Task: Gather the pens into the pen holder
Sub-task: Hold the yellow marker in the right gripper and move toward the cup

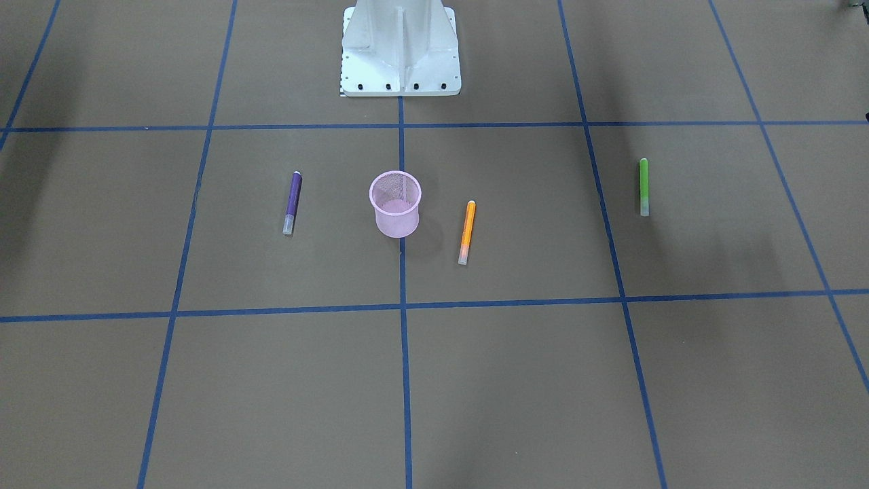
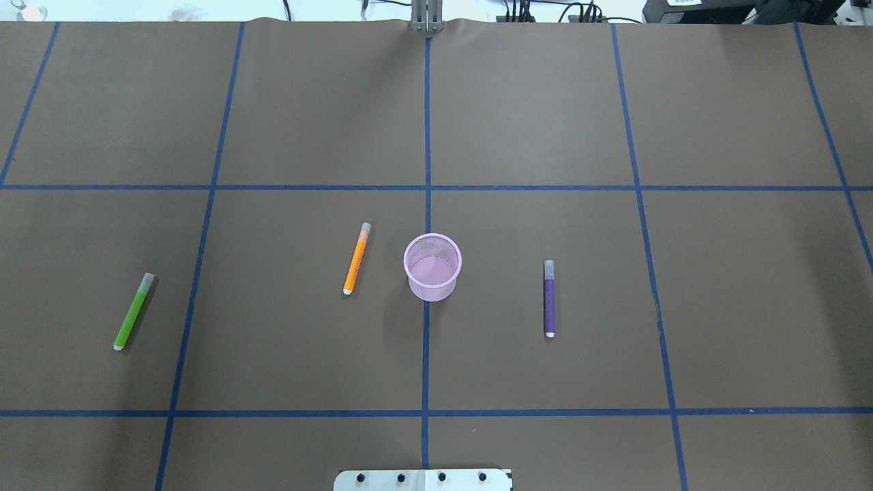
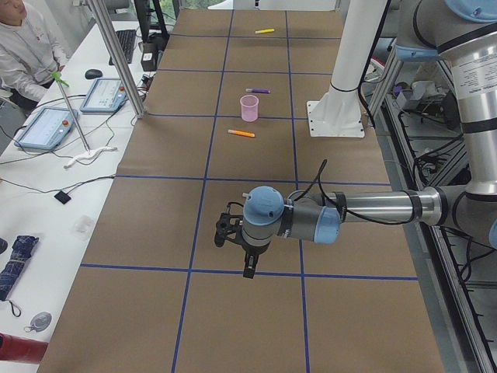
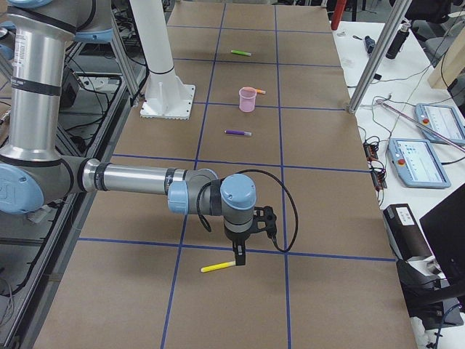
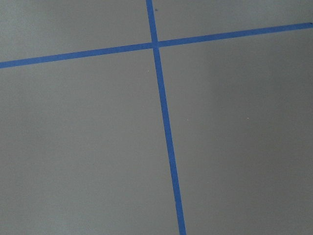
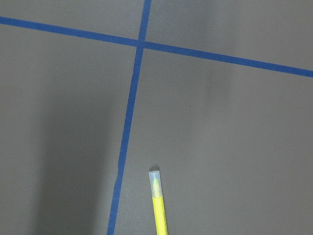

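The left arm (image 3: 373,207) and right arm (image 4: 134,178) are showing silver tubes, pale blue joint caps and printed labels (image 3: 475,76); the white base (image 1: 400,47) is carrying black screws (image 1: 388,86) along its lower edge.

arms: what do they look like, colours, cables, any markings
The left arm and right arm are silver tubes with grey joints and pale blue caps. The left end effector and right end effector are black, each trailing a looping black cable. Printed labels mark the upper tubes.
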